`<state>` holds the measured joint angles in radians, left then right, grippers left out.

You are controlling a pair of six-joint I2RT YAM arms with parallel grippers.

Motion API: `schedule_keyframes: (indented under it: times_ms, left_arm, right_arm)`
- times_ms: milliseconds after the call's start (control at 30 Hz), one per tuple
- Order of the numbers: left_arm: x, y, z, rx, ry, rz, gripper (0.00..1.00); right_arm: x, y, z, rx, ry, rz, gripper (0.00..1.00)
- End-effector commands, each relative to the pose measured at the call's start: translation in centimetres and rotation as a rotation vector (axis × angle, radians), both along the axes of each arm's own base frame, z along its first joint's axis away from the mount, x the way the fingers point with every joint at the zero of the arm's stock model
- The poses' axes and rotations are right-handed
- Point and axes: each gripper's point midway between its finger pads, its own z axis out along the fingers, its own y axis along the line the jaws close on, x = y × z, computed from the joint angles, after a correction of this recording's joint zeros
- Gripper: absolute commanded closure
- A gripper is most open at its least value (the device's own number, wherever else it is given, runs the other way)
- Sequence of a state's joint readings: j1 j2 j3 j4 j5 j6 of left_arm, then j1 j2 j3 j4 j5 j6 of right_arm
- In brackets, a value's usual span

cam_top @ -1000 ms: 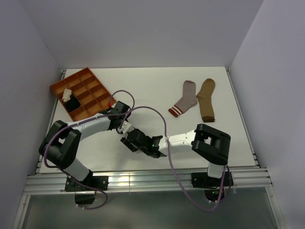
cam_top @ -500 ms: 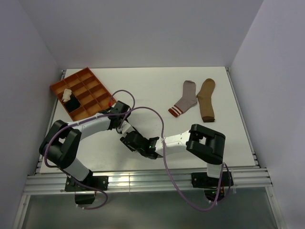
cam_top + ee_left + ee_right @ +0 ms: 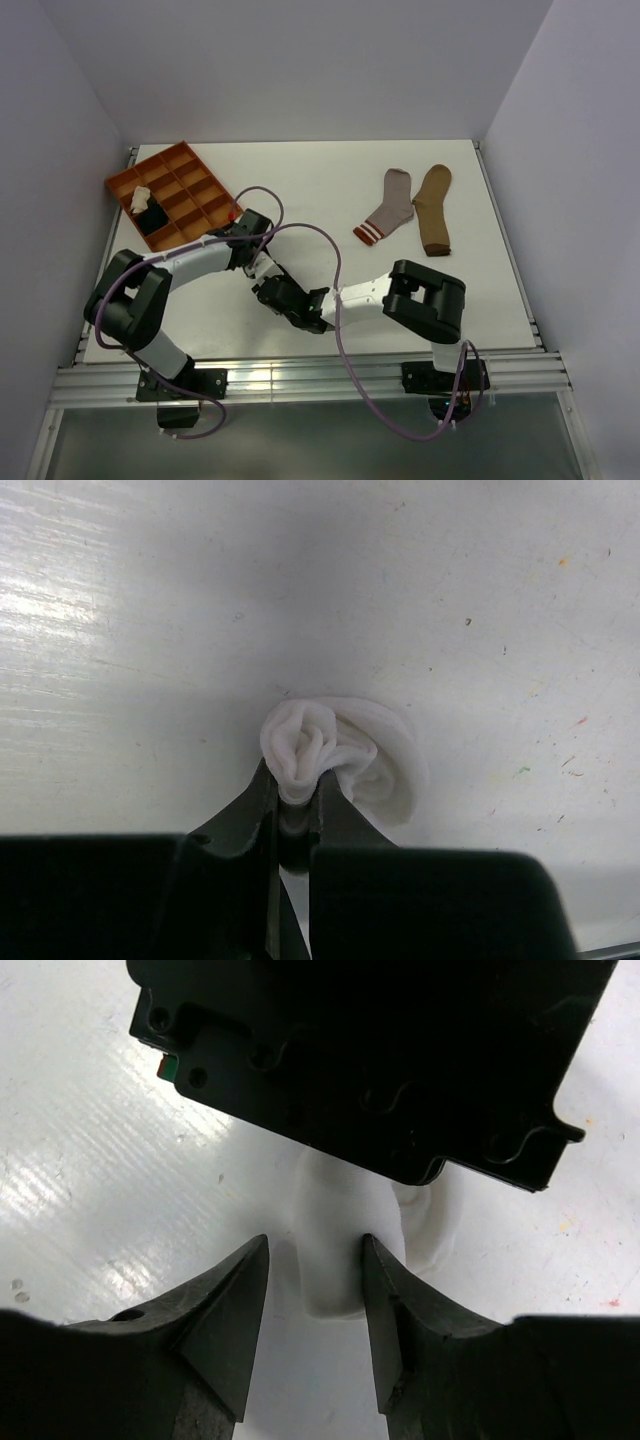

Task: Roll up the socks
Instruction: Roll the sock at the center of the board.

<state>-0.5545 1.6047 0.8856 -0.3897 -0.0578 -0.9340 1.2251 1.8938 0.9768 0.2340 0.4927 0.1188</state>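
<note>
1. The left end effector is closed on the small rolled white fabric sock, with the inner fold of the roll pinched between its two dark fingertips.
2. The white sock is a tight spiral bundle lying on the pale, scuffed surface, near the front and left of centre, where the two arms meet.
3. The right end effector is open. Its two black wedge-shaped fingers straddle the end of the same white roll.
4. In the right wrist view a strip of bare surface shows between one finger and the sock. The other finger sits right at the fabric's edge, and I cannot tell whether it touches.
5. The black body of the left end effector fills the upper part of the right wrist view, just above the roll.
6. The orange plastic compartment tray stands at the far left of the surface. A bundled cream fabric sock and a black fabric sock lie in neighbouring compartments at its near-left end.
7. The grey fabric sock with a red-striped cuff and the plain tan fabric sock lie flat and unrolled side by side on the right of the surface, well apart from both end effectors.
</note>
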Motion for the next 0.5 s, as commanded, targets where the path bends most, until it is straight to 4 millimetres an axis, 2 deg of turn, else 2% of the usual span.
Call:
schedule_keyframes:
  times_ms: [0, 200, 233, 267, 333, 400, 433, 467]
  left_arm:
    - [-3.7, 1.8, -2.5, 0.111, 0.141, -0.075, 1.00]
    - [-3.7, 1.4, -2.5, 0.098, 0.144, -0.098, 1.00]
    - [-3.7, 1.3, -2.4, 0.096, 0.145, -0.102, 1.00]
    - [-3.6, 1.2, -2.4, 0.095, 0.143, -0.105, 1.00]
    - [-3.4, 1.2, -2.2, 0.096, 0.133, -0.104, 1.00]
    - [-3.0, 1.2, -1.8, 0.092, 0.109, -0.099, 0.93]
    - [-2.8, 1.3, -1.6, 0.097, 0.095, -0.094, 0.89]
    - [-2.5, 1.2, -1.4, 0.094, 0.084, -0.089, 0.76]
  right_arm:
    - [-0.2, -6.0, -6.9, -0.232, 0.126, -0.085, 0.51]
    - [-0.1, -7.4, -8.8, -0.284, 0.176, -0.115, 0.69]
    - [0.0, -7.8, -9.1, -0.298, 0.190, -0.122, 0.74]
    - [0.0, -7.7, -9.3, -0.297, 0.199, -0.120, 0.87]
    - [-0.5, -8.0, -9.7, -0.301, 0.247, -0.112, 1.00]
    - [-1.2, -8.2, -9.9, -0.287, 0.293, -0.088, 1.00]
    - [-2.0, -7.7, -9.7, -0.258, 0.349, -0.054, 1.00]
    - [-2.0, -7.7, -9.4, -0.239, 0.377, -0.053, 1.00]
